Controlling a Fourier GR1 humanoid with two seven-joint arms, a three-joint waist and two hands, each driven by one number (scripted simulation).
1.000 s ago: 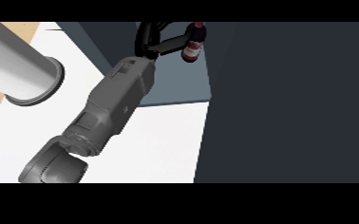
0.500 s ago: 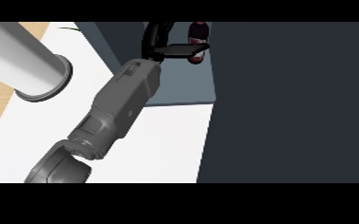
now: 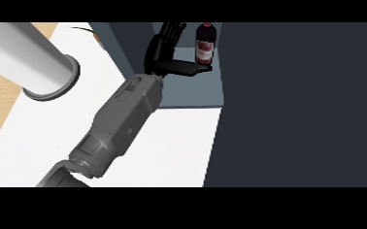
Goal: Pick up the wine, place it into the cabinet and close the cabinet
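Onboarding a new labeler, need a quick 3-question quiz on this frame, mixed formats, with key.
1. True or false: the wine bottle is lying flat on the white counter.
2. Multiple choice: the hand near the bottle is (A) open, fingers straight, (B) curled round the bottle, (C) out of view.
3. Fill in: the bottle stands upright inside the grey ____.

Key: 1 false; 2 A; 3 cabinet.

Hand off wine, now opened.
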